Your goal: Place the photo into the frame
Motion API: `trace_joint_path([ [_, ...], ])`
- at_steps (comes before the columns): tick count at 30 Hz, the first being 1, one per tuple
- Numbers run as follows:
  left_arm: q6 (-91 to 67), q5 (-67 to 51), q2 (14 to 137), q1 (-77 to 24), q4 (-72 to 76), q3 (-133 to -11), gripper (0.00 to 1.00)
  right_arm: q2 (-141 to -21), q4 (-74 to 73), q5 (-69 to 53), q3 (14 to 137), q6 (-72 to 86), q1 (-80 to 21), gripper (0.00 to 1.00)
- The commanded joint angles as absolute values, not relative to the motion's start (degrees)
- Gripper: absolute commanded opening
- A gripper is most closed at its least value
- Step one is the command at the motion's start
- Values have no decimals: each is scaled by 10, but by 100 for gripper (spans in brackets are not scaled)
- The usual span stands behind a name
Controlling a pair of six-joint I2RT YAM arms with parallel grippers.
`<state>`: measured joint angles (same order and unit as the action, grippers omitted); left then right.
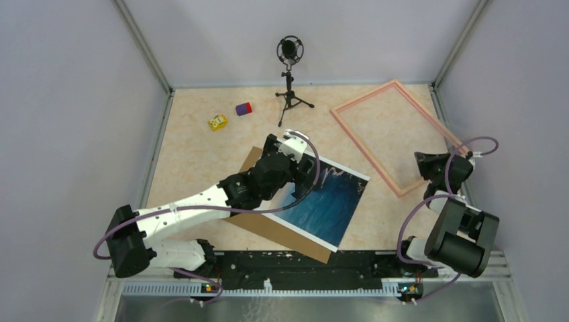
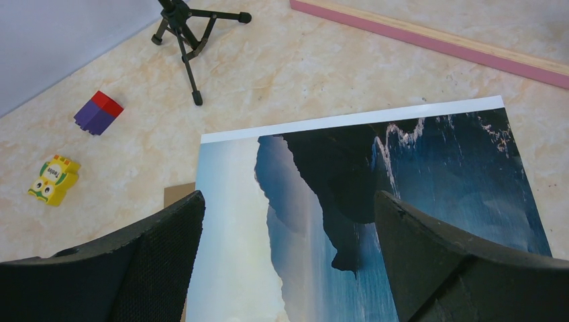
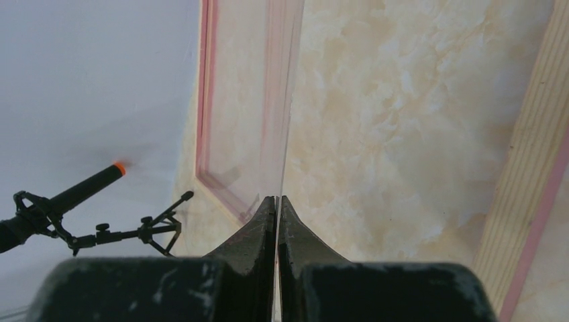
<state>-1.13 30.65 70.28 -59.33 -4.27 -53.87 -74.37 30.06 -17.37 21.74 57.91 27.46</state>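
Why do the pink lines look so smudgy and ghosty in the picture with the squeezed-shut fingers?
Right wrist view: the pink lines are faint and doubled, as if mirrored in something thin and shiny above the shut right gripper; what exactly, I cannot tell. Left wrist view: the photo is sharp. Top view: even light, faint shadows.

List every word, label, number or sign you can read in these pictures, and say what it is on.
Nothing is legible.
Yellow toy block: a small mark on its face, too blurred to read.
The photo, the frame, the red-and-purple block and the microphone stand: no text seen.
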Motion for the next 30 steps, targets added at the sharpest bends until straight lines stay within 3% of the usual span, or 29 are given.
trace_joint_path([
  [1,-10,303,693,-592,-23,-537,99,-744,360,-171,216,536,269,0],
  [30,-6,306,699,-592,-22,-536,99,-798,466,-171,217,526,269,0],
])
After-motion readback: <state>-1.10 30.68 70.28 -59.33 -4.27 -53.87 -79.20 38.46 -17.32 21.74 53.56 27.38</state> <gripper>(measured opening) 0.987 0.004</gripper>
